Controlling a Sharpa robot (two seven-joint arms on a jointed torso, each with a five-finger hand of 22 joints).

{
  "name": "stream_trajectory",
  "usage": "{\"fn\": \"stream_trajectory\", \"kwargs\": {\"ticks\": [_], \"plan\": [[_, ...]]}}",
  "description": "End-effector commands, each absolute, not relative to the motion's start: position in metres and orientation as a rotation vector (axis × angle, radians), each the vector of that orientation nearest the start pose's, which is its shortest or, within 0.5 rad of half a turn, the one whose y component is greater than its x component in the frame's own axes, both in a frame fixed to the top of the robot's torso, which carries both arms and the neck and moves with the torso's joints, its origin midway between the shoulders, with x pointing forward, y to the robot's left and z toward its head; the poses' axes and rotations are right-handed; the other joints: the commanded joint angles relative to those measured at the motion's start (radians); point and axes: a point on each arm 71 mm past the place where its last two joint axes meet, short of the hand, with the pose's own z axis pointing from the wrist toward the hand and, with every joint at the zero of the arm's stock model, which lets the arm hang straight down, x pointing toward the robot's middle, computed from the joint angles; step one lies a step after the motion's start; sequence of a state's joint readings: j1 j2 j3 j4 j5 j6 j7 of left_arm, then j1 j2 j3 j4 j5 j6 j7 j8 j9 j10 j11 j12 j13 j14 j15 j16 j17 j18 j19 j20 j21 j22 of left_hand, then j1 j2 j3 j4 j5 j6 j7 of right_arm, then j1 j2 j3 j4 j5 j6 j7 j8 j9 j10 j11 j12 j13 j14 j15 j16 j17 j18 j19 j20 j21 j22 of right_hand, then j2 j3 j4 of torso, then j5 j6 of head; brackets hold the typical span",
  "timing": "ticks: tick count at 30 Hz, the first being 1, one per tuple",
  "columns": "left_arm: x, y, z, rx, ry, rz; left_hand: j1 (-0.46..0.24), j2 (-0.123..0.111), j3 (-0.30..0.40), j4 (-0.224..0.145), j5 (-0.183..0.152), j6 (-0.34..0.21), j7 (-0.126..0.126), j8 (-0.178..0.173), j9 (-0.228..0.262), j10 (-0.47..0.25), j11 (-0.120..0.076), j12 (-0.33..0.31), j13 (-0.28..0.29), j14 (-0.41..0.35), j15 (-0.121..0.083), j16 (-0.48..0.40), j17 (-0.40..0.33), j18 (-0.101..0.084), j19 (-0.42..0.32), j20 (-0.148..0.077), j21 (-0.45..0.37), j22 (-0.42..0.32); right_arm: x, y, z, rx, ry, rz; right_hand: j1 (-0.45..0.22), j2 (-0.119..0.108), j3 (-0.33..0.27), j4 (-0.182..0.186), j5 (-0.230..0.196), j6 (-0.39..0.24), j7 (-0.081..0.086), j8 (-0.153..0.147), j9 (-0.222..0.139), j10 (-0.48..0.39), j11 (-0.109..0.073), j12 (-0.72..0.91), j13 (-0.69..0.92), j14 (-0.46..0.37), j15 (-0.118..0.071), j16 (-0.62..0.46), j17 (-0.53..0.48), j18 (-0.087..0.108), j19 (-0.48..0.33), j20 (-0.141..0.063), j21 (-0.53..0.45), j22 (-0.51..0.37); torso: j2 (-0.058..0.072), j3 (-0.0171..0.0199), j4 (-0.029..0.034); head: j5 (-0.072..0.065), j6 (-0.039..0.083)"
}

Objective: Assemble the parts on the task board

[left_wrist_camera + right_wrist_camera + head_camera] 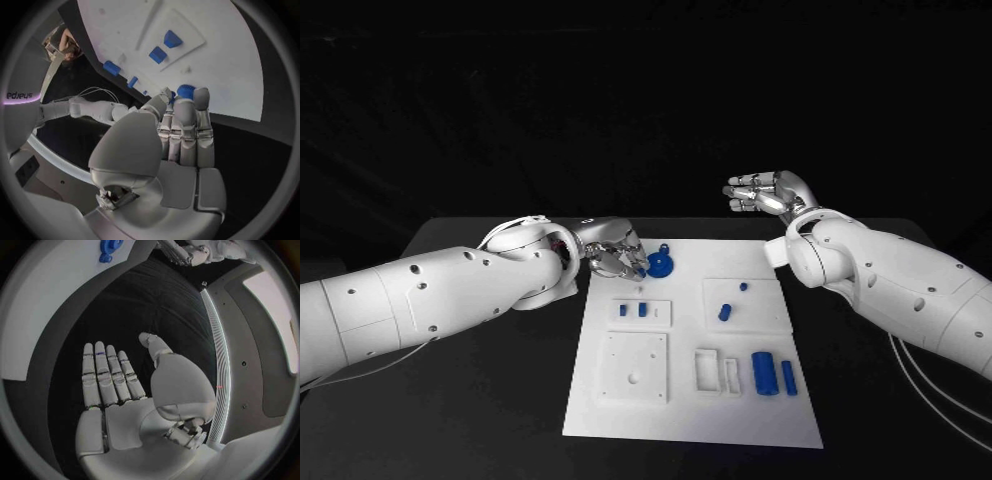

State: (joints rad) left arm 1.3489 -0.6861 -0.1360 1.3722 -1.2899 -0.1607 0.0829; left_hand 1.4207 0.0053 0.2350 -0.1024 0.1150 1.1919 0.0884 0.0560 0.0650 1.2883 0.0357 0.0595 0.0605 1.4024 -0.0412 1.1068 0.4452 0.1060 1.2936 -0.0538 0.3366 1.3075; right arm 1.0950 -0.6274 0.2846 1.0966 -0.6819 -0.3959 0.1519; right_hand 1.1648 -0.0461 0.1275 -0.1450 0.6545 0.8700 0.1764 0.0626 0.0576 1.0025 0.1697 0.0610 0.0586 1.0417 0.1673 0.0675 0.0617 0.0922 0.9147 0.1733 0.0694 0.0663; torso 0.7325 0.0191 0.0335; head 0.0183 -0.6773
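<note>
— What has your left hand (607, 252) got?
— Its fingers close round a blue part (659, 265) at the board's (689, 410) far edge.
— And your right hand (764, 192)?
— Raised beyond the table (473, 400), fingers straight and apart, holding nothing.

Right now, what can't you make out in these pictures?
- Whether the left hand actually grips the round blue part: its fingers cover the contact in the head and left wrist views.
- The fine details of the small parts on the board: too small in the head view.
- Board's full layout in the left wrist view: cut off by the picture's rim.
</note>
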Motion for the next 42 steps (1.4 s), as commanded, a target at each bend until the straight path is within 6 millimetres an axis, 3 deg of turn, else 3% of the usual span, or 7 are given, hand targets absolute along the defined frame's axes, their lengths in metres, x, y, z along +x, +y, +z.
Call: {"fn": "stream_trajectory", "kwargs": {"ticks": [1,14,42], "plan": [[0.515,0.155,-0.159,0.264,1.765,-0.84,0.001,-0.003,-0.007,0.0,0.0,0.005,0.001,0.007,0.001,0.007,0.0,0.0,-0.001,-0.001,-0.006,-0.002,-0.002,-0.005,-0.001,-0.008,0.004,0.018,0.573,-0.241,-0.16,0.77,1.35,1.073,-0.01,0.001,0.001,-0.002,0.001,-0.007,-0.001,-0.006,-0.002,-0.004,-0.001,-0.004,-0.002,-0.006,-0.001,-0.005,-0.002,0.02,-0.005,0.002,0.003,-0.001,0.001,0.0007,-0.0017,0.007,0.002],[0.513,0.16,-0.173,0.327,1.753,-0.793,0.009,-0.006,-0.005,0.0,0.002,0.003,0.003,0.007,0.001,0.006,0.001,0.0,-0.001,-0.001,-0.005,-0.002,-0.001,-0.005,-0.001,-0.009,0.006,0.019,0.573,-0.24,-0.16,0.768,1.351,1.077,-0.009,0.002,0.001,-0.002,-0.002,-0.009,-0.001,-0.007,-0.002,-0.004,-0.001,-0.004,-0.002,-0.006,-0.001,-0.005,-0.001,0.02,-0.006,0.002,0.002,-0.001,0.001,0.0027,-0.0033,0.008,-0.001],[0.513,0.154,-0.188,0.367,1.78,-0.772,0.015,-0.008,-0.002,0.001,0.005,0.002,0.004,0.007,0.001,0.006,0.001,0.0,-0.001,-0.001,-0.005,-0.003,-0.001,-0.004,-0.004,-0.008,0.012,0.02,0.572,-0.239,-0.16,0.768,1.353,1.082,-0.009,0.002,0.001,-0.002,-0.002,-0.009,-0.001,-0.007,-0.002,-0.004,-0.001,-0.004,-0.002,-0.006,-0.001,-0.005,-0.001,0.02,-0.006,0.002,0.002,-0.001,0.001,0.0019,-0.0027,0.003,-0.004]]}}
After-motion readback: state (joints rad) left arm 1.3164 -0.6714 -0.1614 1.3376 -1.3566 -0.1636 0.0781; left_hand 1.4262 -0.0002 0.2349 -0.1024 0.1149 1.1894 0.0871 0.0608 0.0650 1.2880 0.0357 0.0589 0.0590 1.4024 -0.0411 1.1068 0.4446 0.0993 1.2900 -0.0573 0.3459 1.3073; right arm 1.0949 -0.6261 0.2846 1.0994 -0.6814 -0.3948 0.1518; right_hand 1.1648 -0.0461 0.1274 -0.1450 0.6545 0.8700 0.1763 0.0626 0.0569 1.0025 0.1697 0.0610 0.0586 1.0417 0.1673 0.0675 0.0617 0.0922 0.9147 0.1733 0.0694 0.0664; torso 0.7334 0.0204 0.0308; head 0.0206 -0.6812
